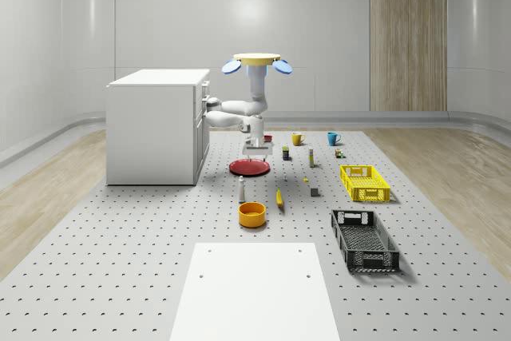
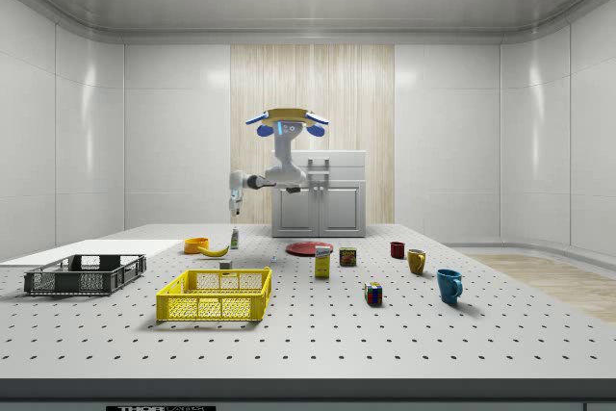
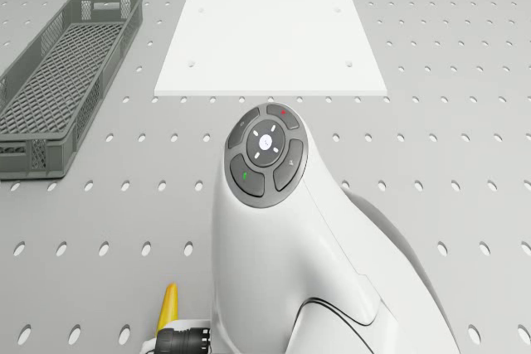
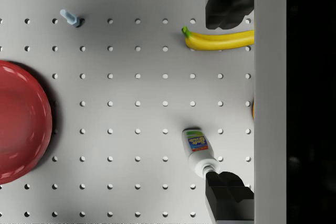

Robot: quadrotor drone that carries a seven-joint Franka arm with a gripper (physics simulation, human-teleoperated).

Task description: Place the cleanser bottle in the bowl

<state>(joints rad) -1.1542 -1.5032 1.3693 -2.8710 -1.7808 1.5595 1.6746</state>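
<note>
Desk: grey perforated desk (image 1: 120, 277) carrying everything.
Robot: yellow-topped robot's arm hangs over the flat red plate (image 1: 249, 167) area.
Bowl: round orange bowl (image 1: 251, 214), nearer than the bottle.
Bottle: white cleanser bottle (image 4: 198, 150) stands upright between plate and bowl.
End effector (image 4: 229, 98): released, empty, above the bottle.

The robot's white arm (image 3: 307, 263) rises in the foreground above the perforated grey table (image 3: 465, 172), its upper face bearing a round dark button pad (image 3: 267, 152) with a red and a green mark. Beyond it lies a flat white panel (image 3: 270, 26), with a dark grey mesh crate (image 3: 58, 80) to one side; a yellow banana tip (image 3: 168, 304) shows beside the arm's base, next to a black connector (image 3: 184, 341)
</note>
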